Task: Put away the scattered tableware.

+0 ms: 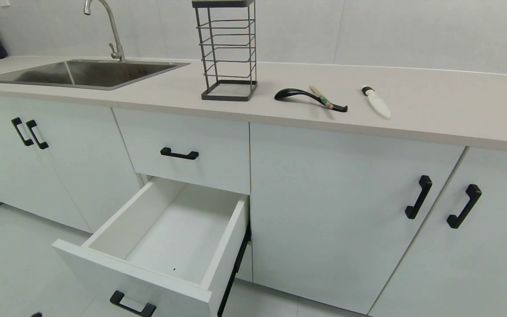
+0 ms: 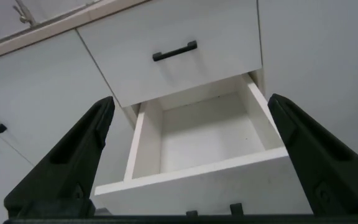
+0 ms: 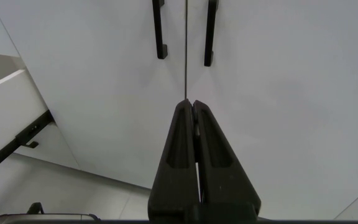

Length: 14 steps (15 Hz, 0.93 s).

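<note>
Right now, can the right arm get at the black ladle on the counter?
Likely not yet. The right gripper is shut and faces the cabinet doors below the counter; the black ladle lies up top, uncovered. Raise and open first.

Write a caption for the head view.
Lower drawer pulled open beneath a countertop holding a black ladle, a wooden-handled utensil and a white knife.

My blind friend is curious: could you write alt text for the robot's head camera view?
Three utensils lie loose on a pale kitchen counter: a black ladle, a wooden-handled tool across it, and a white knife, beside a black wire rack. Below, a white drawer stands pulled open; a steel sink is at left.
</note>
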{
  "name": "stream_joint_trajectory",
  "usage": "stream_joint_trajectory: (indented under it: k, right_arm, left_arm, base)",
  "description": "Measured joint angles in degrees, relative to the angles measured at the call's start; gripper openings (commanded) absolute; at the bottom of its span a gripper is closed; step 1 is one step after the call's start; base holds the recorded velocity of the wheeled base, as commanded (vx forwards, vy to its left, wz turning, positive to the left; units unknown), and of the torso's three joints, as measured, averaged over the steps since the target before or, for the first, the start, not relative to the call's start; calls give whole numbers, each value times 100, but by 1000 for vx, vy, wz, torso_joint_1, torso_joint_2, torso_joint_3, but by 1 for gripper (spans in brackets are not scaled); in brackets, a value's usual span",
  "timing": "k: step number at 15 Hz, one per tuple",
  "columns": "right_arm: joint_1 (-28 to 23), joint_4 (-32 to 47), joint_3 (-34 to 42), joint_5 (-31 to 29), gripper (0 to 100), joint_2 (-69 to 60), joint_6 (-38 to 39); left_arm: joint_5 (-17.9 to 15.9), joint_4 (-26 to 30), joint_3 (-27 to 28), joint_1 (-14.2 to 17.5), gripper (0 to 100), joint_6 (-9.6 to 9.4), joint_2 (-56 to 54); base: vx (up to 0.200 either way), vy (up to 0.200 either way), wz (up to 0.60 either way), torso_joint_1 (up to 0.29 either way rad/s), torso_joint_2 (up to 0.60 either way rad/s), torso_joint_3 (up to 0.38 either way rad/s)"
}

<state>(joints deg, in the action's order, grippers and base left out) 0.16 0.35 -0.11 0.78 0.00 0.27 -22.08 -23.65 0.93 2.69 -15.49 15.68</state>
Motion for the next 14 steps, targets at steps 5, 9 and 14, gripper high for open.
stream_joint_trajectory:
  k: [5, 9, 14]
  right_arm:
    - [0, -2, 1, -7, 0, 0, 0]
    - [0, -2, 1, -10, 0, 0, -5]
    - [0, -2, 0, -10, 0, 0, -9]
  left_arm:
    - [383, 2119, -74, -305, 100, 222, -1292]
    - [2036, 2349, -85, -272, 100, 1353, -1543]
    - [2036, 2352, -93, -269, 100, 1432, -1577]
  base:
    - [0, 0, 0, 0, 0, 0]
    - [0, 0, 0, 0, 0, 0]
    - [0, 0, 0, 8, -16, -6]
